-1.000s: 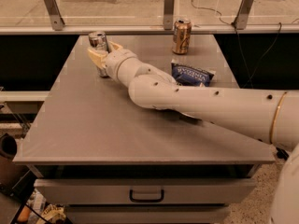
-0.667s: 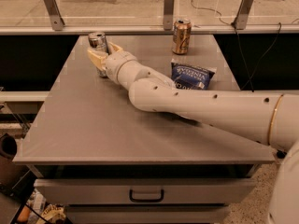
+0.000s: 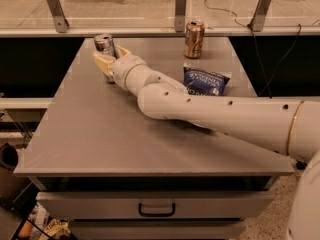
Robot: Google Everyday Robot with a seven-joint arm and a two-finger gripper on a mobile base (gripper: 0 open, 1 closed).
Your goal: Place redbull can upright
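One redbull can (image 3: 104, 43), seemingly in tool (image 3: 110, 58)

At the surface's (image 3: 90, 134) far-left corner the gripper (image 3: 110, 56) hides the redbull can's (image 3: 104, 42) lower half; the arm (image 3: 210, 111) covers the blue bag's (image 3: 209, 81) near edge.

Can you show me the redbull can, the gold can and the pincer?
redbull can (image 3: 104, 44): camera view, on its upper side.
gold can (image 3: 194, 39): camera view, middle of its side.
pincer (image 3: 111, 58): camera view, between its fingertips, closed around the redbull can.
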